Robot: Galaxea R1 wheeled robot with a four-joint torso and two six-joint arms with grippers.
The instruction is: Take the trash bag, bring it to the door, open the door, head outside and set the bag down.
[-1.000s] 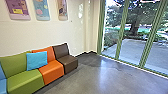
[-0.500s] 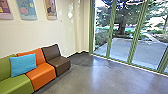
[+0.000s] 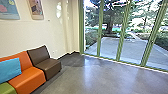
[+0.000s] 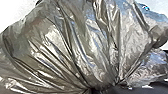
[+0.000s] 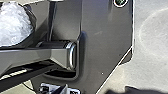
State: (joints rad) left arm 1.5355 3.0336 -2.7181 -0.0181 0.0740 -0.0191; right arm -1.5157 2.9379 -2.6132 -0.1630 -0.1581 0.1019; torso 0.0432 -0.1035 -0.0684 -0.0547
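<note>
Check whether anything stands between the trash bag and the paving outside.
Yes: the green-framed glass front stands between the bag and paving. No obstacle shows on the floor before it; the brown seat is off left.

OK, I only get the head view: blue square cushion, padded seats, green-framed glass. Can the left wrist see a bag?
Observer: Yes, a shiny, dark grey-brown plastic bag, up close.
Operator: Is it smooth or scrunchy?
Observer: Scrunchy. Its creases fan out from a tightly gathered spot.
Operator: And what can the right wrist see?
Observer: A rounded, whitish, crinkly lump. I can't tell what it is.
</note>
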